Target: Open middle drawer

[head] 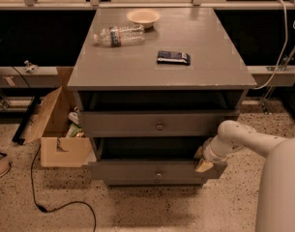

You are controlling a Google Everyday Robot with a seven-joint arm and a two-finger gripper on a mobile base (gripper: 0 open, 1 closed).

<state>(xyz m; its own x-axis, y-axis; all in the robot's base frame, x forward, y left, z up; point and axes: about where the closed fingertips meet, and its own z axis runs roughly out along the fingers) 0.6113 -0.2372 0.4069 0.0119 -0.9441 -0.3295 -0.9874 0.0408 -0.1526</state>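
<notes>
The middle drawer (pixel 137 170) is a wide grey front with a small round metal knob (pixel 158 174) at its centre. It stands pulled out from the grey cabinet (pixel 137 71), with a dark gap above it showing its inside. My gripper (pixel 203 160) is at the drawer's right end, against the top corner of its front. My white arm (pixel 243 138) reaches in from the lower right.
The taller top drawer (pixel 137 123) with a brassy knob (pixel 159 126) sits above; the lowest drawer (pixel 137 182) shows as a thin strip below. A bottle (pixel 119 35), a bowl (pixel 143 17) and a dark packet (pixel 173 57) lie on the cabinet top. An open cardboard box (pixel 55 129) and a cable (pixel 55 207) are on the floor at left.
</notes>
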